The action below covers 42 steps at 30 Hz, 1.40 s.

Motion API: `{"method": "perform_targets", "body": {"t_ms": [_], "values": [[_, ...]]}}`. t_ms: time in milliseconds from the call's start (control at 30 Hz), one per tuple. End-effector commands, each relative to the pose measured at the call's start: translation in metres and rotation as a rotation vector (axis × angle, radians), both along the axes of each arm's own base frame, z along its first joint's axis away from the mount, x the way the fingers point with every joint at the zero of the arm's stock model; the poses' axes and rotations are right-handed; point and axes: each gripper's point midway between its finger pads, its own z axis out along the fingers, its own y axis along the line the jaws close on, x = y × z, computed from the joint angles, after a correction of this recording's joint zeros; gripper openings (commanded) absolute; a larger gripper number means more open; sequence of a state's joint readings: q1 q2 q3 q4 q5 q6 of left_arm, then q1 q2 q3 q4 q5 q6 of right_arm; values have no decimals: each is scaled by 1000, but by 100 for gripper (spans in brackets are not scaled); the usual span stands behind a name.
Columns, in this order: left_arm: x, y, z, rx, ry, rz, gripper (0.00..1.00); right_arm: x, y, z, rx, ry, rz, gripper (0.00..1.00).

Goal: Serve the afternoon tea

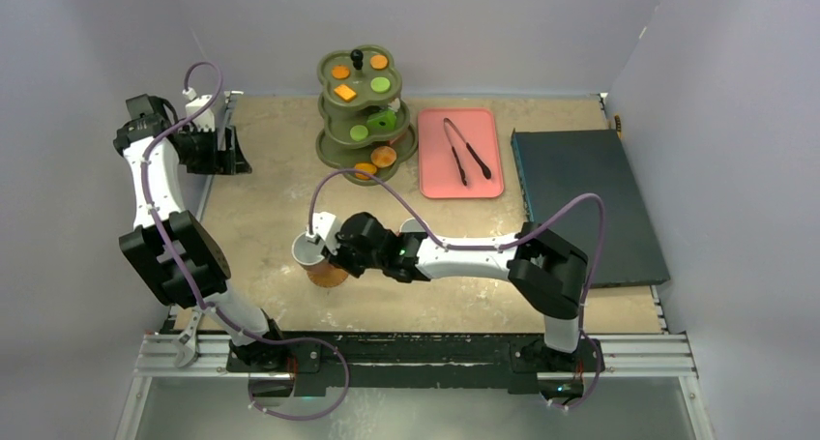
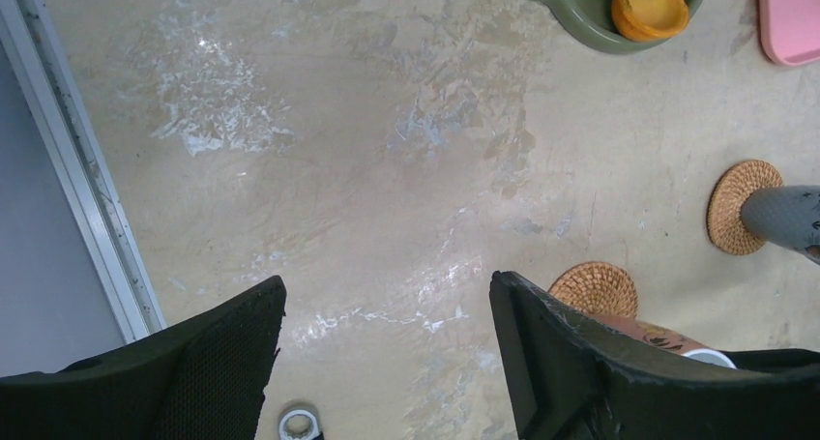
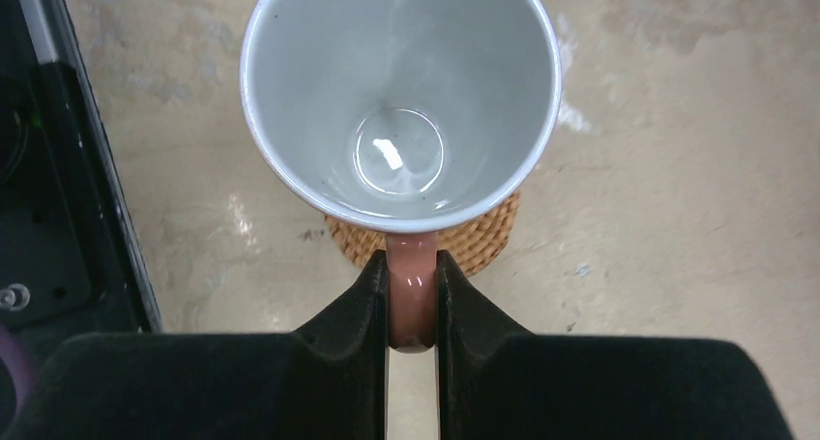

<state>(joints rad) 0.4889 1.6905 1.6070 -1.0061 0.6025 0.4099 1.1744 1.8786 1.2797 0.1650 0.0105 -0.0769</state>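
The terracotta cup [image 3: 399,92], white inside and empty, sits over a brown round coaster [image 3: 474,242]; whether it rests on it I cannot tell. My right gripper [image 3: 411,266] is shut on the cup's handle [image 3: 411,305]; seen from above, this gripper [image 1: 334,251] and the cup [image 1: 311,249] are at the table's front middle. The grey-blue cup [image 2: 788,216] stands on a second coaster [image 2: 740,206]. The olive stand [image 1: 366,111] at the back holds orange pastries [image 1: 340,72] and green pastries [image 1: 359,132]. My left gripper [image 1: 232,155] is open and empty at the far left.
A flat pink tray [image 1: 460,152] with black tongs [image 1: 467,150] lies right of the stand. A dark slab [image 1: 585,203] covers the right side of the table. A metal rail [image 2: 77,189] runs along the left edge. White walls enclose the table.
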Motion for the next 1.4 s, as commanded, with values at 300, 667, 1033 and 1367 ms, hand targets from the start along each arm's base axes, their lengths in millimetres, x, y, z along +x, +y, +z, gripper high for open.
{"method": "perform_targets", "body": {"t_ms": [300, 667, 1033, 1367], "values": [[2, 1, 14, 21, -72, -7, 77, 5, 4, 20, 78, 39, -91, 0], [3, 3, 22, 37, -90, -12, 77, -2, -18, -28, -115, 106, -116, 0], [3, 1, 24, 32, -93, -15, 77, 45, -52, -30, -137, 10, -294, 0], [3, -1, 23, 17, -92, -19, 77, 46, -61, -29, -129, 52, -302, 0]]}}
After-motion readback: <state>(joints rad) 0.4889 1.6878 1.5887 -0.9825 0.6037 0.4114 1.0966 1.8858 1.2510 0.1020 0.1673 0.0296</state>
